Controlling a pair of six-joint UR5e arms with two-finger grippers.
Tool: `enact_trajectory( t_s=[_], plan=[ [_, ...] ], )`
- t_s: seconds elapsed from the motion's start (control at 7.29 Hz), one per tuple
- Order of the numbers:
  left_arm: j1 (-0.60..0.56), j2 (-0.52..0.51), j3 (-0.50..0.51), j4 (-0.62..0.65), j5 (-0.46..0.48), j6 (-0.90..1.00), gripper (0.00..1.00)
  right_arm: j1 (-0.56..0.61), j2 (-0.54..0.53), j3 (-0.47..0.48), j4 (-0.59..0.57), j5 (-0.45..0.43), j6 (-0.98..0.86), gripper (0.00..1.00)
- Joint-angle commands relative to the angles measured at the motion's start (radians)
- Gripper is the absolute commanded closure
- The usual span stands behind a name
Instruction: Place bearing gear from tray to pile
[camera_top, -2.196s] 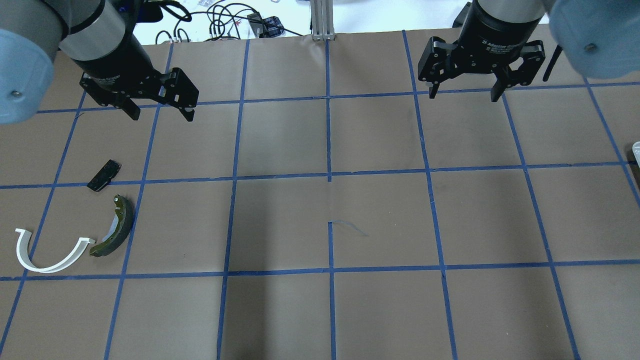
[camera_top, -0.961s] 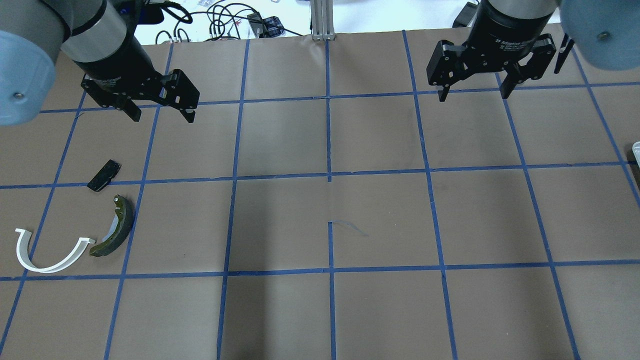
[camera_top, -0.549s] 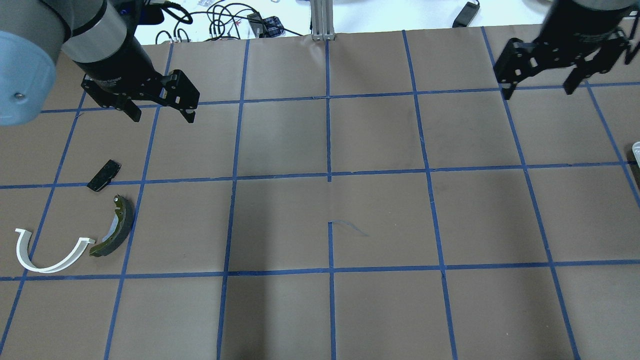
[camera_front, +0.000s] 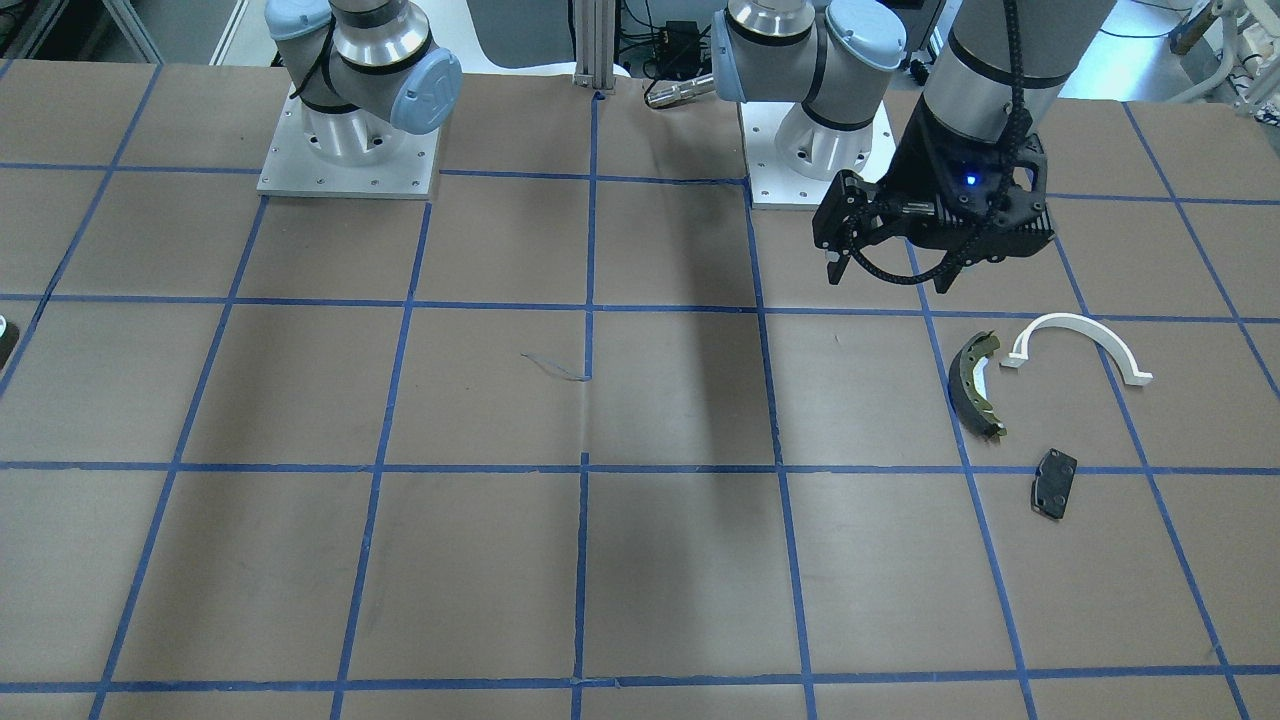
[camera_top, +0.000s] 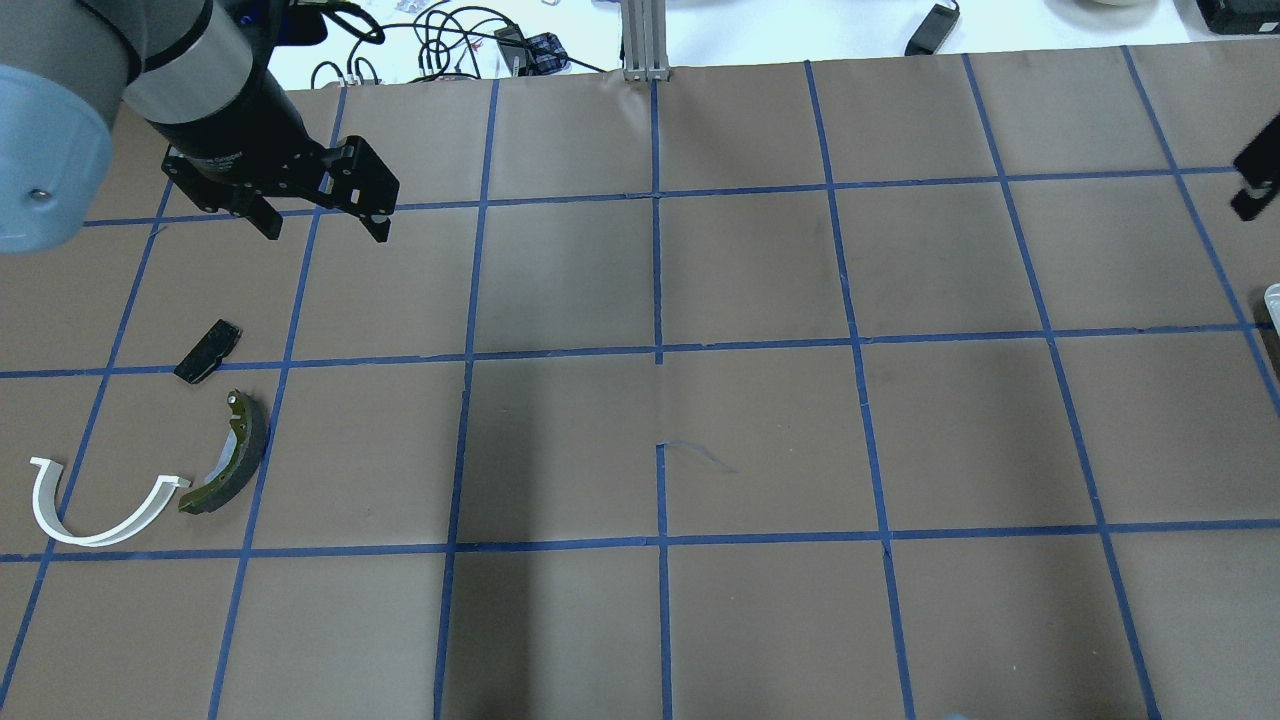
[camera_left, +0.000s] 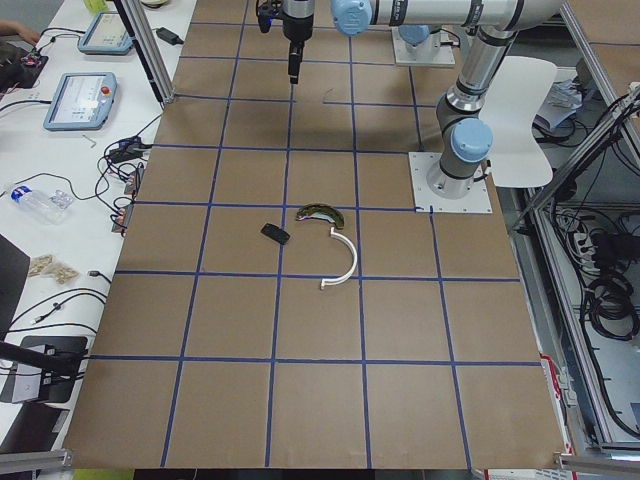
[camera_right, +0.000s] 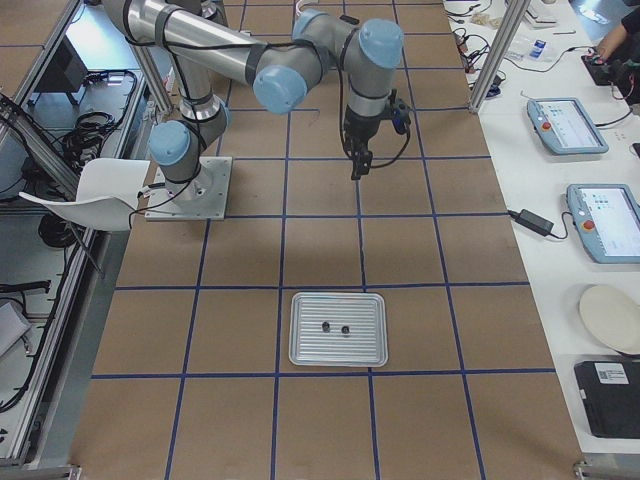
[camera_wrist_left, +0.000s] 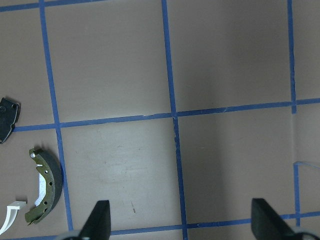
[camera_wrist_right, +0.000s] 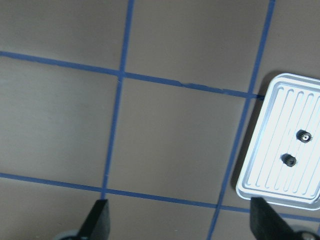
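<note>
Two small dark bearing gears (camera_wrist_right: 303, 135) (camera_wrist_right: 289, 160) lie on the ribbed metal tray (camera_wrist_right: 260, 150); they also show in the exterior right view (camera_right: 345, 329). My right gripper (camera_wrist_right: 180, 225) is open and empty, above bare table to the tray's side. The pile lies at the table's left: an olive-edged brake shoe (camera_top: 235, 460), a white arc (camera_top: 88, 540) and a small black plate (camera_top: 208, 350). My left gripper (camera_top: 322, 225) is open and empty, hovering beyond the pile. The left wrist view shows the shoe (camera_wrist_left: 47, 192) and the plate (camera_wrist_left: 7, 120).
The table is brown paper with a blue tape grid. The tray's edge (camera_top: 1272, 295) just shows at the overhead view's right border. Cables and devices lie beyond the table's far edge. Both arm bases (camera_front: 345, 150) stand at the robot's side.
My right arm has swung to the right, almost out of the overhead view, toward the tray's side. The left arm and the pile have not moved.
</note>
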Motion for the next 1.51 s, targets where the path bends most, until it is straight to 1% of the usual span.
enact_trajectory(
  t_s=[0.0, 0.14, 0.27, 0.41, 0.55, 0.69, 0.82, 1.1, 1.24, 1.37],
  plan=[
    [0.0, 0.0, -0.002, 0.0, 0.0, -0.001, 0.0, -0.157, 0.131, -0.008, -0.157, 0.001, -0.288, 0.0],
    [0.0, 0.0, -0.002, 0.0, 0.0, -0.001, 0.0, -0.209, 0.22, -0.031, -0.217, -0.002, -0.338, 0.0],
    [0.0, 0.0, -0.002, 0.0, 0.0, 0.001, 0.0, -0.268, 0.31, -0.078, -0.222, 0.007, -0.346, 0.0],
    [0.0, 0.0, -0.002, 0.0, 0.0, 0.0, 0.0, -0.284, 0.392, -0.122, -0.242, 0.009, -0.381, 0.0],
    [0.0, 0.0, -0.002, 0.0, 0.0, -0.004, 0.0, -0.284, 0.435, -0.118, -0.271, 0.009, -0.44, 0.0],
    [-0.002, 0.0, -0.002, 0.0, 0.0, -0.004, 0.0, -0.284, 0.49, -0.108, -0.393, 0.012, -0.441, 0.0],
    [-0.002, 0.0, -0.003, 0.0, 0.0, -0.002, 0.0, -0.284, 0.516, -0.103, -0.442, 0.012, -0.441, 0.0],
    [-0.002, 0.0, -0.003, 0.0, 0.0, -0.017, 0.0, -0.284, 0.527, -0.086, -0.443, 0.013, -0.435, 0.0],
    [-0.002, 0.0, -0.003, 0.001, 0.0, -0.014, 0.0, -0.284, 0.524, -0.031, -0.51, 0.012, -0.415, 0.03],
    [-0.002, 0.0, -0.003, 0.0, 0.0, -0.014, 0.0, -0.284, 0.517, 0.047, -0.615, 0.012, -0.41, 0.03]
  ],
)
